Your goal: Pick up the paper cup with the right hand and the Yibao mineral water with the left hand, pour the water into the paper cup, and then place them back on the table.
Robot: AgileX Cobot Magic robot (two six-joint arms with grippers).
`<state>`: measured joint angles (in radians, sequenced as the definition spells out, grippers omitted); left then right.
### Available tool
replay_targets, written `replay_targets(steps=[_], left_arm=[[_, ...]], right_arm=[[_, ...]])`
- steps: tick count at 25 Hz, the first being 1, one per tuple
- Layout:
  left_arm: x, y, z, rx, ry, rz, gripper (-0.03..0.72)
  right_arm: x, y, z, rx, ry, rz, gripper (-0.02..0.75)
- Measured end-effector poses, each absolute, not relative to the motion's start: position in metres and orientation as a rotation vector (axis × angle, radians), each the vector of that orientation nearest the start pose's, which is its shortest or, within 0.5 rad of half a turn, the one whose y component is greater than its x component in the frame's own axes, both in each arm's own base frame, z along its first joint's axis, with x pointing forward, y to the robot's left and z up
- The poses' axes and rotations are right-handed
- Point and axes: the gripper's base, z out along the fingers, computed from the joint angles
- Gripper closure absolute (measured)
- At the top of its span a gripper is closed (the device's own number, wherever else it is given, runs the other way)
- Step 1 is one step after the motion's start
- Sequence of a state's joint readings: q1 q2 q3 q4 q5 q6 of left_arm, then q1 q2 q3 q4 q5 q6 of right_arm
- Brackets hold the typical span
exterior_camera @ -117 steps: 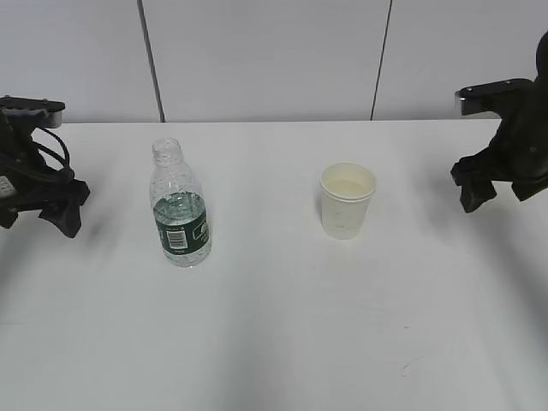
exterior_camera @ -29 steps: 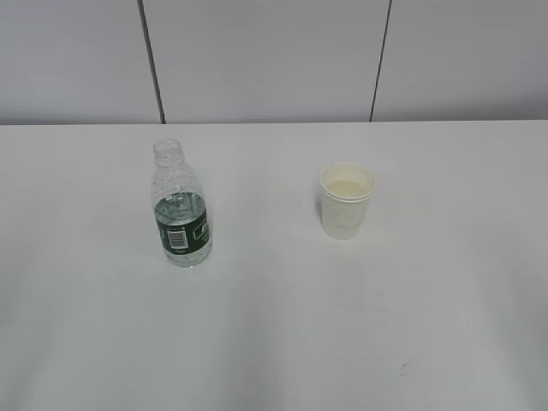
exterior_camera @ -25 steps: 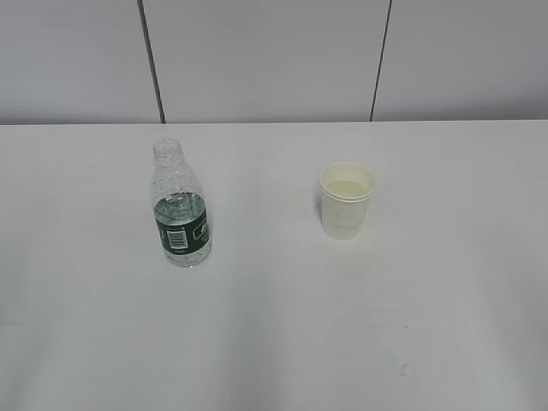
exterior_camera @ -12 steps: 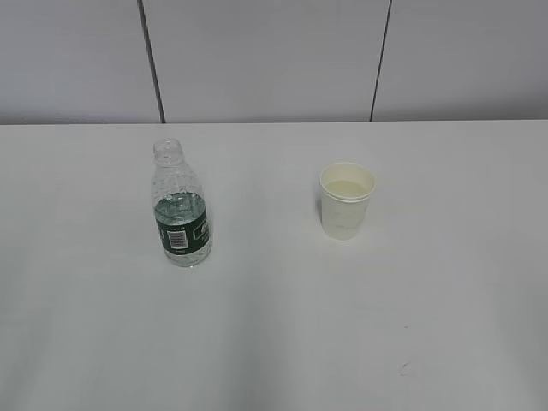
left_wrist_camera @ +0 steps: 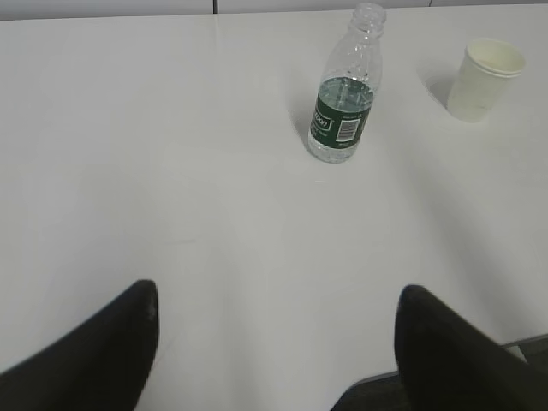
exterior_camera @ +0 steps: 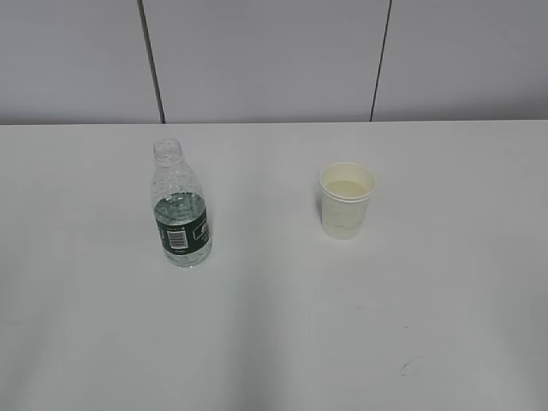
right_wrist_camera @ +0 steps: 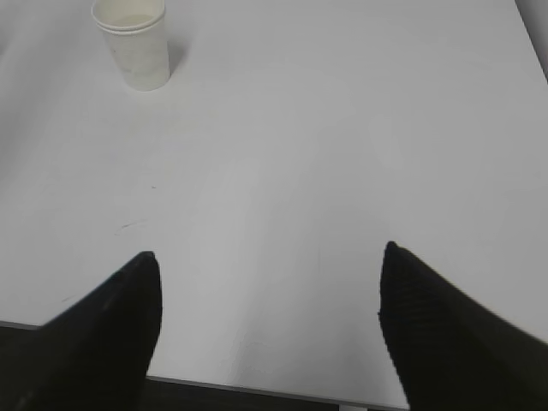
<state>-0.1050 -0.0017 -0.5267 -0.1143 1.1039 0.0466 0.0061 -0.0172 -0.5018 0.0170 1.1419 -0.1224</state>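
With the Yibao mineral water [exterior_camera: 180,210] and paper cup [exterior_camera: 347,199] standing apart mid-table [exterior_camera: 282,342] toward its far edge, water in the cup, I judged the job finished, left hand [left_wrist_camera: 274,342] and right hand [right_wrist_camera: 265,325] spread empty near the front edge.

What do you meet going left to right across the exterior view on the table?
Yibao mineral water → paper cup, both standing upright and apart on the table; neither arm shows in this view.
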Motion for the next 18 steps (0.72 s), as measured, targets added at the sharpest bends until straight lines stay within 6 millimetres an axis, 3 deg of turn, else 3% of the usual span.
replay_targets(steps=[18], left_arm=[[-0.0115, -0.0089, 0.2816, 0.166, 2.051, -0.185, 0.168]], right_arm=[[-0.0113, 0.0013, 0.2712, -0.137, 2.102, -0.049, 0.15]])
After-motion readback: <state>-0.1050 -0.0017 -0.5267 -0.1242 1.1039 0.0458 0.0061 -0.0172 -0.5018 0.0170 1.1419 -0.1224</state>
